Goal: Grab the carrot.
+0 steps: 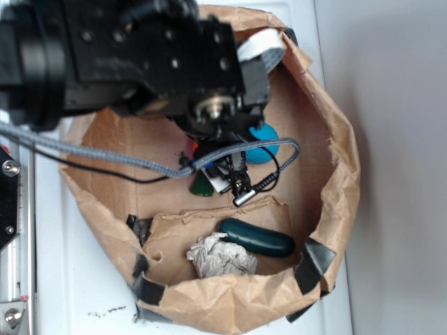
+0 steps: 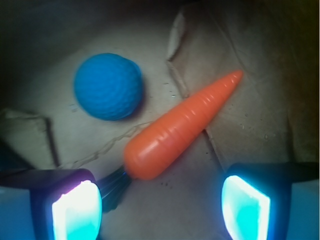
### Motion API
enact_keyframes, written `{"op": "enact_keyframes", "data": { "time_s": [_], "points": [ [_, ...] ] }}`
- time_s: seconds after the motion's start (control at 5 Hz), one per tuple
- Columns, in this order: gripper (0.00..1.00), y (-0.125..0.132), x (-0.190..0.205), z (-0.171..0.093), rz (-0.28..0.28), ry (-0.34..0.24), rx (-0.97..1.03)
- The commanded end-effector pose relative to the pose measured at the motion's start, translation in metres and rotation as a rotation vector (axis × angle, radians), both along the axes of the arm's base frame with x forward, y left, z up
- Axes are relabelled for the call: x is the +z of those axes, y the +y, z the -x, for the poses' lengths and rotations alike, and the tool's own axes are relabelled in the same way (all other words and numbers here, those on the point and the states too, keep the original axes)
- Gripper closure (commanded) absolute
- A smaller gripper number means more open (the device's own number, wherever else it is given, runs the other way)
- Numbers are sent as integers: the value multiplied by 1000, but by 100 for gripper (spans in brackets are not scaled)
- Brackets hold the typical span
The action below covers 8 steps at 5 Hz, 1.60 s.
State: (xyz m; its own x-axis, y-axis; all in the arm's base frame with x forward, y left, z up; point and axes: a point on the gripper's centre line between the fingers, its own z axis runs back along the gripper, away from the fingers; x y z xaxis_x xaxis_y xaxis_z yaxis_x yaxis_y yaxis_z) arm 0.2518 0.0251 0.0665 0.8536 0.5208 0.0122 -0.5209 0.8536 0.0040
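The carrot (image 2: 180,127) lies slantwise on the brown paper floor in the wrist view, orange tip up right, dark green stem (image 2: 114,184) down left. My gripper (image 2: 161,207) is open above it, jaws wide apart, with the thick end of the carrot just ahead of the gap and nothing between the pads. From the exterior view the arm covers most of the carrot; only a sliver of orange (image 1: 191,146) and the green stem end (image 1: 202,184) show below the wrist.
A blue dimpled ball (image 2: 108,86) sits left of the carrot, also the blue ball (image 1: 264,143) outside. Everything lies in a brown paper-walled bin (image 1: 335,181). A dark green cucumber toy (image 1: 257,236) and a crumpled paper wad (image 1: 220,255) lie at the bin's near side.
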Motion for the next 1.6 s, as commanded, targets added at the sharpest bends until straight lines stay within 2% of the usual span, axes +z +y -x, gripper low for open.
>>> {"op": "enact_keyframes", "data": {
  "time_s": [0.0, 0.6, 0.8, 1.4],
  "points": [
    [0, -11, -15, -14, -72, -34, 18],
    [0, -18, -32, -27, -149, -34, 68],
    [100, -18, -32, -28, -173, -47, 103],
    [100, -12, -27, -22, -283, -155, 201]
  ]
}}
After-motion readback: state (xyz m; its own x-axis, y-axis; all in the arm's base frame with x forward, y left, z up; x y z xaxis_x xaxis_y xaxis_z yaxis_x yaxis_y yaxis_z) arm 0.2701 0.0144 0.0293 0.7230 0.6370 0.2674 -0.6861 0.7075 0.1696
